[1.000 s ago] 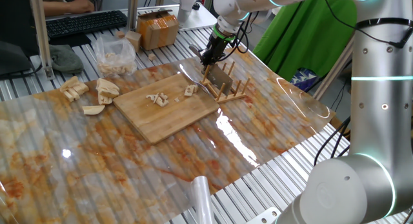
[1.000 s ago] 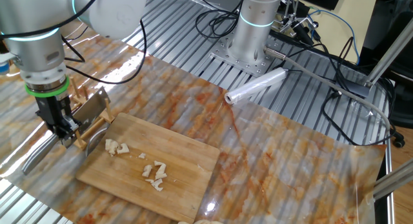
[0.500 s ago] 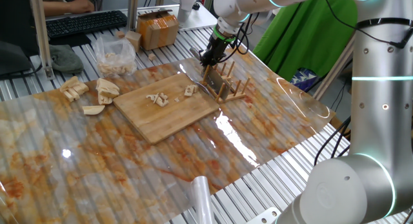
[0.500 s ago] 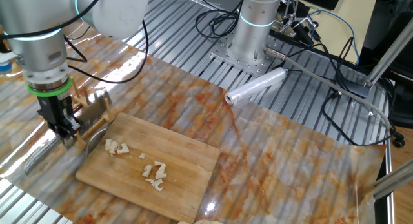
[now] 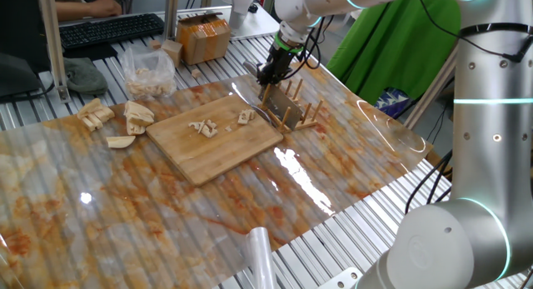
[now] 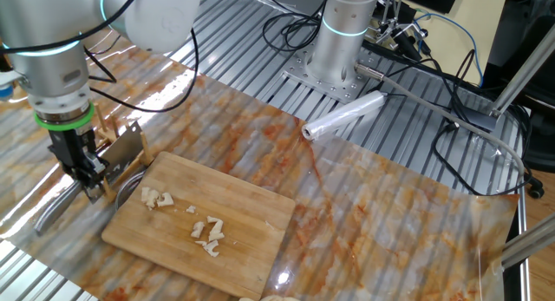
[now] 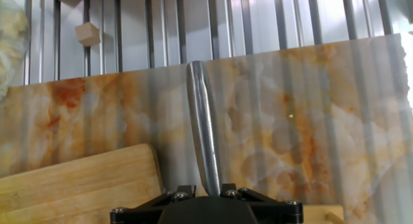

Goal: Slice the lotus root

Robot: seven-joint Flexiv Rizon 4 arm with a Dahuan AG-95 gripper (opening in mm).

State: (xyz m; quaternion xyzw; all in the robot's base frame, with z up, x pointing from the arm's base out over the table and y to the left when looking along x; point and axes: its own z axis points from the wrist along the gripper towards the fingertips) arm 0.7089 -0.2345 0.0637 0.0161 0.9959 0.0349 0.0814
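Note:
Cut lotus root pieces (image 5: 202, 127) (image 6: 208, 232) lie on the wooden cutting board (image 5: 216, 147) (image 6: 247, 219). Uncut lotus root chunks (image 5: 137, 114) sit left of the board. The knife stands with its blade (image 5: 283, 101) (image 6: 127, 145) in the wooden rack (image 5: 301, 118) (image 6: 130, 173). Its steel handle (image 6: 50, 211) (image 7: 202, 133) sticks out above the mat. My gripper (image 5: 266, 77) (image 6: 89, 184) (image 7: 208, 193) straddles the handle near the blade. Its jaws are slightly open, with a small gap beside the handle.
A bag of lotus root (image 5: 148, 71), a cardboard box (image 5: 202, 37) and a keyboard (image 5: 108, 29) stand behind the board. A roll of plastic wrap (image 5: 260, 256) (image 6: 342, 116) lies at the mat's edge. A small wooden cube (image 7: 86, 34) sits on the slatted table.
My jaws have parted from shut on the knife handle. The knife has settled slightly in the rack. The arm has barely moved.

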